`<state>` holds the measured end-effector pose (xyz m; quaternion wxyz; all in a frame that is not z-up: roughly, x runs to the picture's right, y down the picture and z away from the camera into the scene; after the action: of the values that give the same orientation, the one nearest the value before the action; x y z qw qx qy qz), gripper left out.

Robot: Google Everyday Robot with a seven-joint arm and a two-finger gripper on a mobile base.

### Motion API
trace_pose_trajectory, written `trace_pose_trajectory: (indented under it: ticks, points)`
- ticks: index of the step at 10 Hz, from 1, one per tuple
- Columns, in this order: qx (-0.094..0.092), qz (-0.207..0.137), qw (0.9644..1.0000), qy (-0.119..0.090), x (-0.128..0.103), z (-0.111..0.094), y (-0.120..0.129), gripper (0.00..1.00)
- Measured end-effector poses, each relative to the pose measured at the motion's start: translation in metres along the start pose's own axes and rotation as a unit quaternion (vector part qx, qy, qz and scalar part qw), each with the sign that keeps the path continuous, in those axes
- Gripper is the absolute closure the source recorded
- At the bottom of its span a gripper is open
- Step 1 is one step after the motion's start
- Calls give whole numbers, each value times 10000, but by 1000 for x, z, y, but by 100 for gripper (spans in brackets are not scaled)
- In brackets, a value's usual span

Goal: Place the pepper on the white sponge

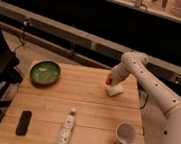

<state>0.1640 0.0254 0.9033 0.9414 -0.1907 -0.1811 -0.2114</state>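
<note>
The white sponge [115, 90] lies flat on the wooden table [88, 111], near its far right side. My gripper [111, 80] comes in from the right on the white arm and hangs just above the sponge's left edge. It is shut on the pepper [109, 81], a tiny red-orange item at the gripper's tip. The pepper sits just over the sponge's upper left corner. I cannot tell whether it touches the sponge.
A green plate [45, 73] sits at the table's far left. A white bottle [66, 128] lies at the front middle, a black remote [24, 122] at the front left, and a white cup [125, 133] at the front right. A dark chair stands left of the table.
</note>
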Motion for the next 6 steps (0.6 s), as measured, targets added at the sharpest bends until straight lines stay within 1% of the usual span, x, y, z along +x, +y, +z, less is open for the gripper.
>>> trace_pose_trajectory:
  ticks: [6]
  points:
    - [26,40,10000,-9,7,3,3,100]
